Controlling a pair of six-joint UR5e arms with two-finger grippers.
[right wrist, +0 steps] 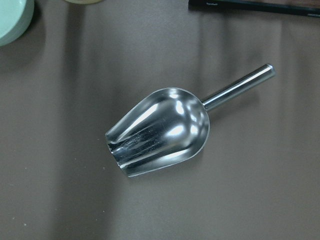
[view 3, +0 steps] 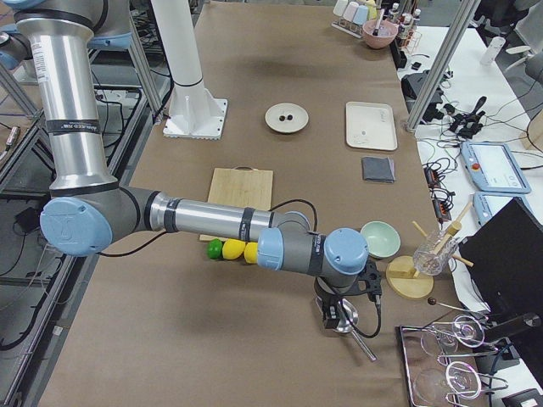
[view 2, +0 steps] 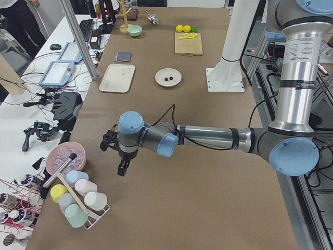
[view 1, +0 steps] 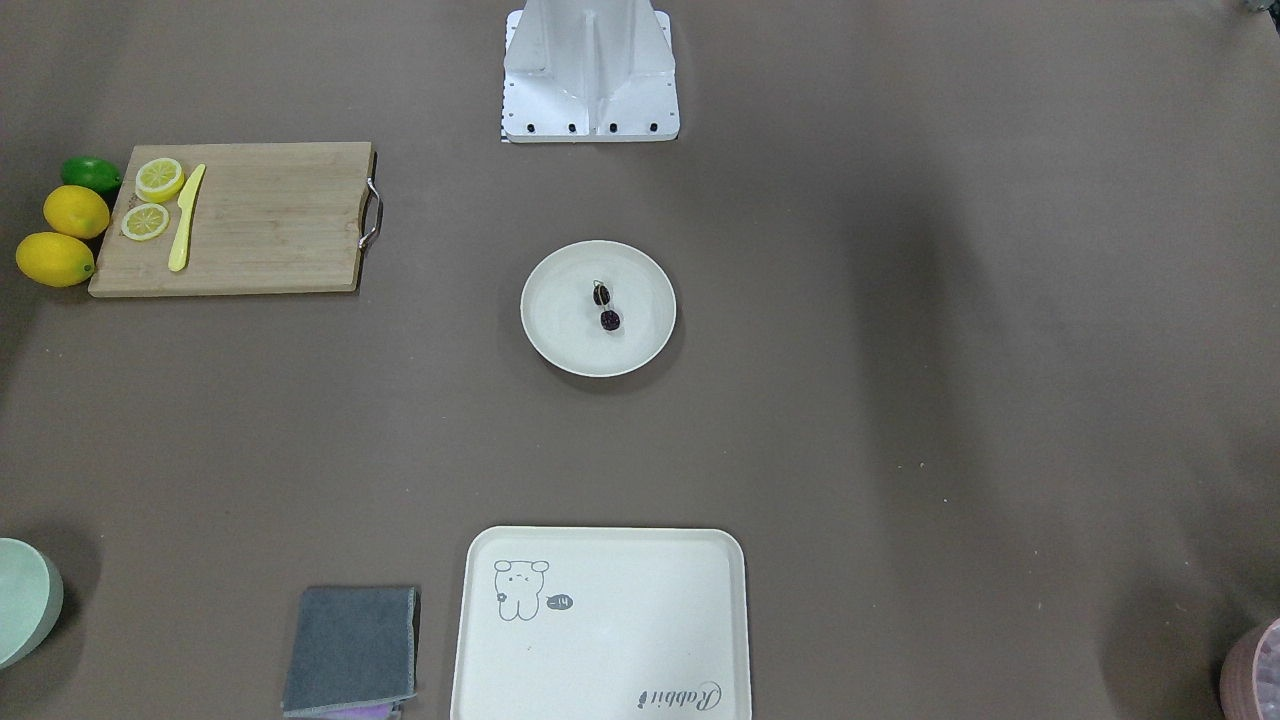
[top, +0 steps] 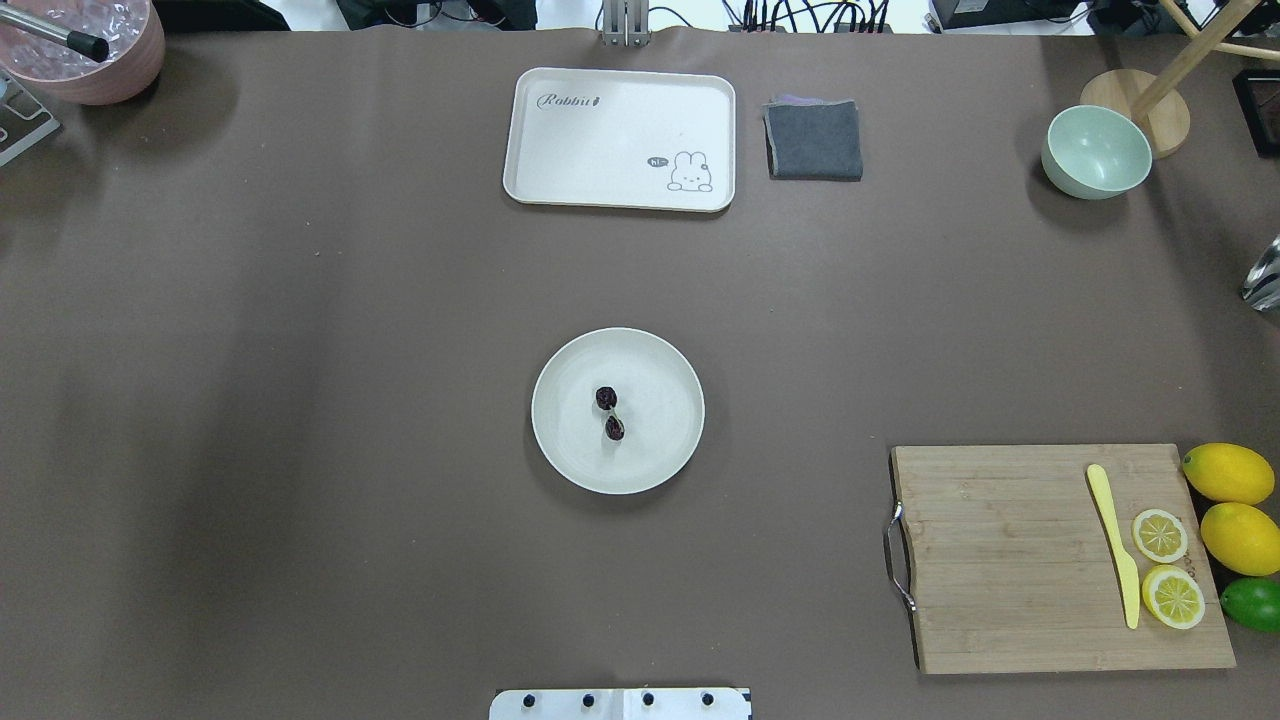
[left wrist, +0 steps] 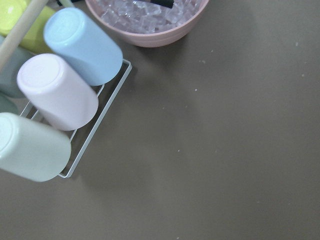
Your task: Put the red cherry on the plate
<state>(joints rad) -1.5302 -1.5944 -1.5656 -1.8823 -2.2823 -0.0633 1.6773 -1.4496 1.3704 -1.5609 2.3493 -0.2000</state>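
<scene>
**Q:** Where is the red cherry?

**A:** You'll see the red cherry (top: pixel 610 413) lying on the plate (top: pixel 662 440), near its middle, at the centre of the worktop (top: pixel 300 400).

**Q:** And the arms?

**A:** Your left arm reaches low and nearly level to its end of the worktop. The left claw (view 2: pixel 120 169) points down beside the cup rack (view 2: pixel 78 204) and the pink ice bowl (view 2: pixel 63 156). The right arm reaches to the opposite end, with the right claw (view 3: pixel 333 320) hanging over a metal scoop (right wrist: pixel 160 130).

**Q:** Spread or pressed together?

**A:** Both claws are spread.
</scene>
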